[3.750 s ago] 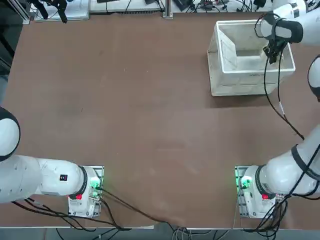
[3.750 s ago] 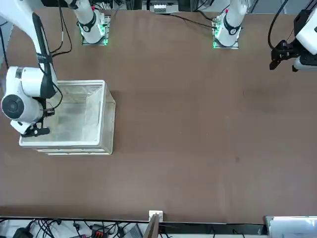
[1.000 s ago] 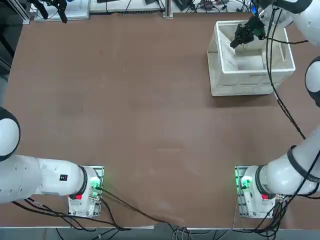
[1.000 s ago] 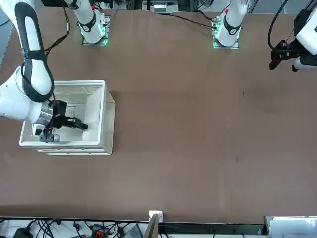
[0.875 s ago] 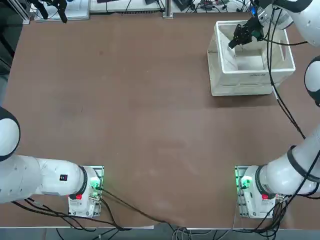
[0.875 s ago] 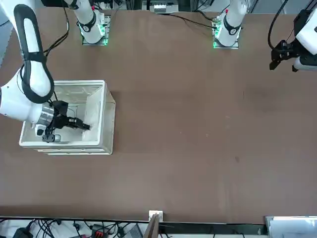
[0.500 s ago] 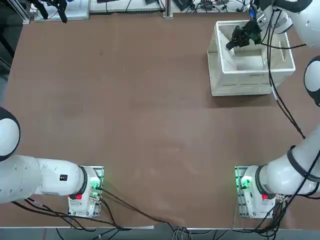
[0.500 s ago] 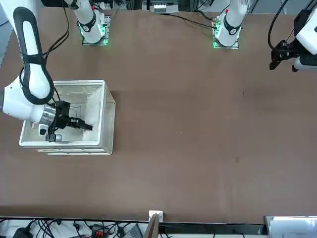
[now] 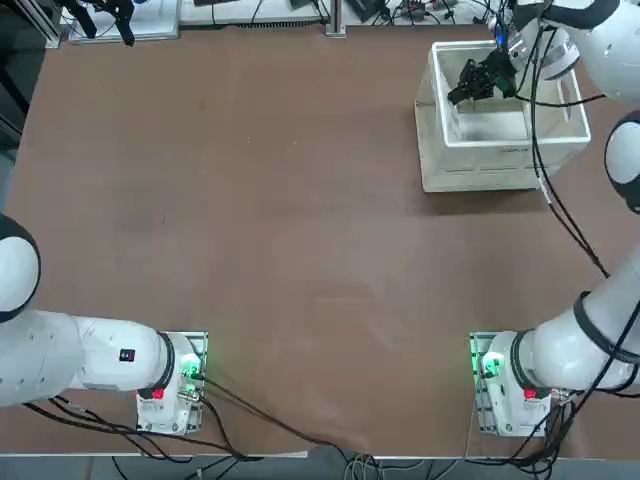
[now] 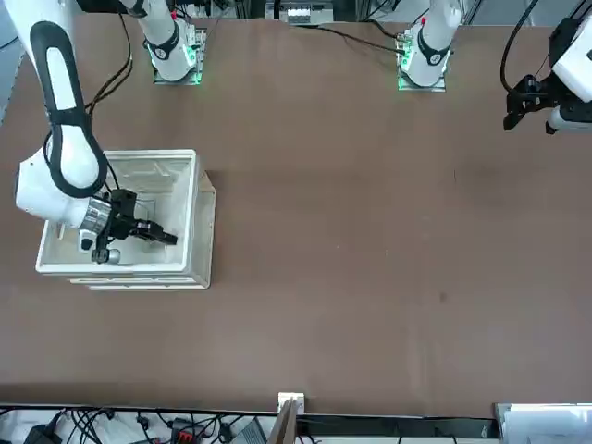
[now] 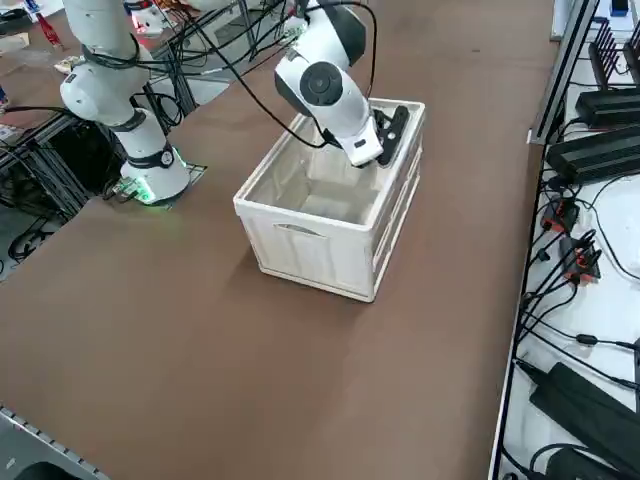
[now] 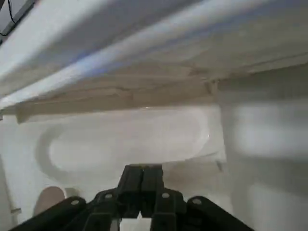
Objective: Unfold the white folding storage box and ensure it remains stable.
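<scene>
The white folding storage box (image 9: 503, 146) stands as a deep crate at the far side of the brown table, also seen in the front view (image 10: 202, 220) and the right side view (image 11: 318, 240). My right gripper (image 9: 456, 96) reaches down inside it with its fingers shut on nothing. Its tips sit against the inner end wall that faces the table's middle (image 10: 172, 238) (image 11: 396, 124). In the wrist view the shut gripper (image 12: 142, 171) touches that wall just below an oval handle cut-out (image 12: 125, 146).
The crate sits close to the table's far edge. My arm's black cable (image 9: 545, 190) hangs over the crate's rim and down past its front. Cables and power gear (image 11: 590, 150) lie beyond the table's edge. The arm bases (image 9: 500, 385) stand at the near edge.
The gripper has slid toward the crate's end wall facing the table's middle. That wall's panel, which leaned inward before, now stands steeper.
</scene>
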